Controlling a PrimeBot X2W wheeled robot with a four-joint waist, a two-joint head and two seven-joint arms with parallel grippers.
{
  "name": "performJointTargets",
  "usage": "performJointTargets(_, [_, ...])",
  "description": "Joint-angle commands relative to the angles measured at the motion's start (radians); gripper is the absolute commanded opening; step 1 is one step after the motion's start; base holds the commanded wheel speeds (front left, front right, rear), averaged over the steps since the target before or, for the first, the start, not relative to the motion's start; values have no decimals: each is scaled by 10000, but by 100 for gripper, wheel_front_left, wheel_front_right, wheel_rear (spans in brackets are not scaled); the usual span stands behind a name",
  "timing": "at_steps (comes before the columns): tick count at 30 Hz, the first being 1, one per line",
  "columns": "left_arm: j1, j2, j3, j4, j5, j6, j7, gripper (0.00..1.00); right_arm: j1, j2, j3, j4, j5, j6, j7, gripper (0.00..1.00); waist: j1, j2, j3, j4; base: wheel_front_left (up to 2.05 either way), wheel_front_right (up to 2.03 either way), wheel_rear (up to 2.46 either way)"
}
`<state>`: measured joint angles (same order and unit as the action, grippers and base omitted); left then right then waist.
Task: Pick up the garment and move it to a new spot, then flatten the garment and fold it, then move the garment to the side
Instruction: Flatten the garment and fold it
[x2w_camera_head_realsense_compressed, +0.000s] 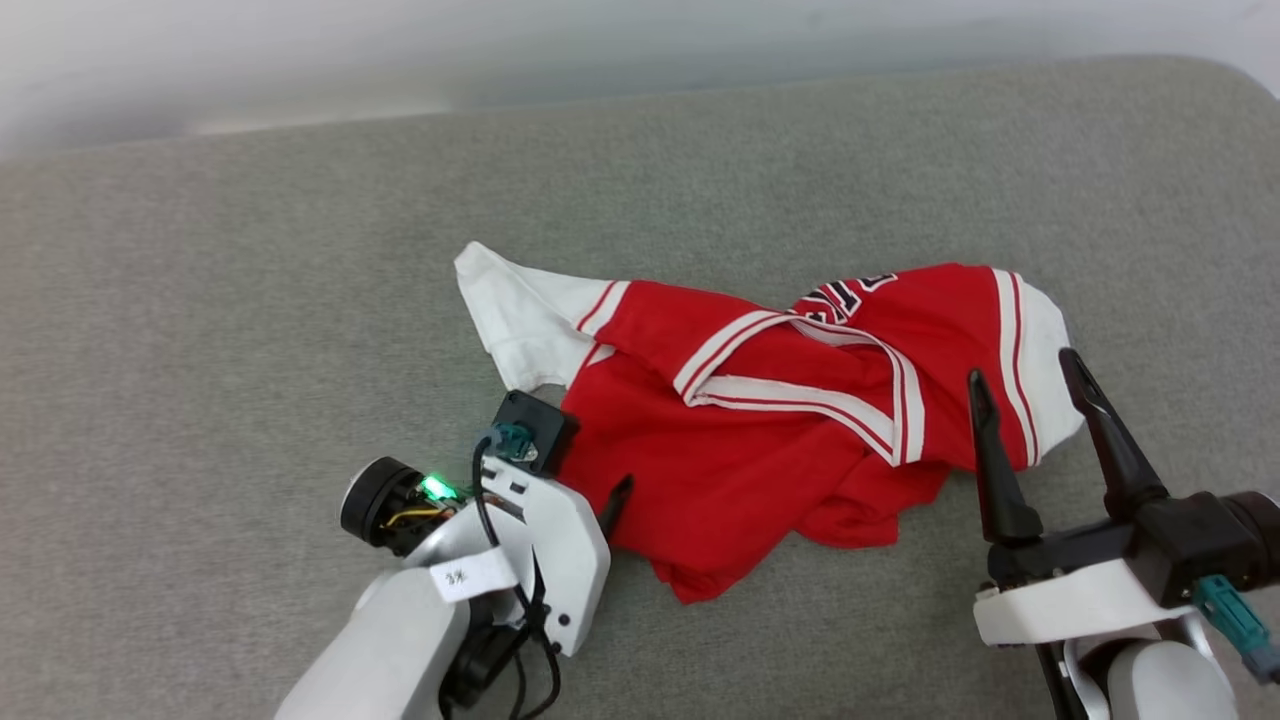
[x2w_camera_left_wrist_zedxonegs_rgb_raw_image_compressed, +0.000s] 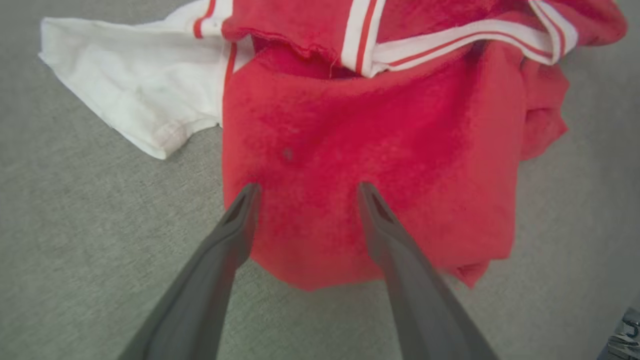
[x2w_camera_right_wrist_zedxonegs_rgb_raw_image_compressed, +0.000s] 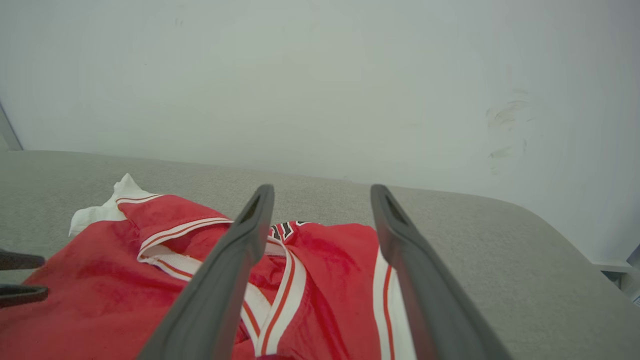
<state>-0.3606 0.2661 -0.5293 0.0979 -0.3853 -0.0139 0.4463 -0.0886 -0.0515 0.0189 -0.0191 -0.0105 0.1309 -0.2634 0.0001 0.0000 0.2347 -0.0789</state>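
Two tools are flanking the garment (x2w_camera_head_realsense_compressed: 760, 440), a red jersey lying bunched and folded over itself at centre right of the head view, on the grey-covered table (x2w_camera_head_realsense_compressed: 250, 350). The left tool (x2w_camera_left_wrist_zedxonegs_rgb_raw_image_compressed: 307, 187), fingers spread wide and holding nothing, is pointing at the plain red lower edge in the lower middle of the frame. The right tool (x2w_camera_head_realsense_compressed: 1022, 367), equally spread and empty, is standing at lower right, its tips framing the striped edge of a white sleeve (x2w_camera_head_realsense_compressed: 1050, 340). From the left wrist view it is hard to tell whether the left fingertips are touching the cloth or hanging just above it.

The danger is sitting in the layers. With the fabric doubled up, a pinch here is likely to catch several folds at once, lifting the jersey as a lump that will resist flattening. A shallow bite on one thin edge is risking a slip in mid-carry. Fingertips driven too low could be snagging the table's woven covering. And with one tool at the body edge and the other at a sleeve, an uneven pull is liable to twist the garment further.
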Motion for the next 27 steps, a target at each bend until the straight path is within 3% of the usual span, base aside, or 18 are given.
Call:
performJointTargets(1, [-338, 14, -55, 342, 81, -18, 240, 100, -203, 22, 72, -26, -5, -3, -22, 100, -1, 0, 303, -261, 0, 0, 0])
performJointTargets(7, [-744, 109, -209, 1192, 381, 53, 396, 100, -332, 22, 91, 4, 51, -3, -22, 100, -1, 0, 529, -429, 0, 0, 0])
performJointTargets(13, [-549, 217, -732, 2079, 209, -460, 1053, 100, -323, 22, 122, 52, 59, -3, -22, 100, -1, 0, 574, -425, 0, 0, 0])
performJointTargets(14, [-479, 256, -843, 2213, 170, -552, 1161, 42, -326, 22, 125, 57, 66, -3, -20, 100, -1, 0, 565, -408, 0, 0, 0])
performJointTargets(15, [-438, 280, -940, 2330, 132, -646, 1263, 7, -332, 22, 142, 61, 80, -3, -20, 100, -1, 0, 554, -389, 0, 0, 0])
performJointTargets(16, [-398, 270, -1036, 2415, 73, -724, 1384, 0, -331, 22, 146, 67, 75, -3, -20, 100, -1, 0, 531, -360, 0, 0, 0])
performJointTargets(27, [-97, 359, -1191, 1991, -381, -923, 1150, 0, -119, 22, 190, 250, -39, -3, -20, 100, -1, 0, -177, -10, 0, 0, 0])
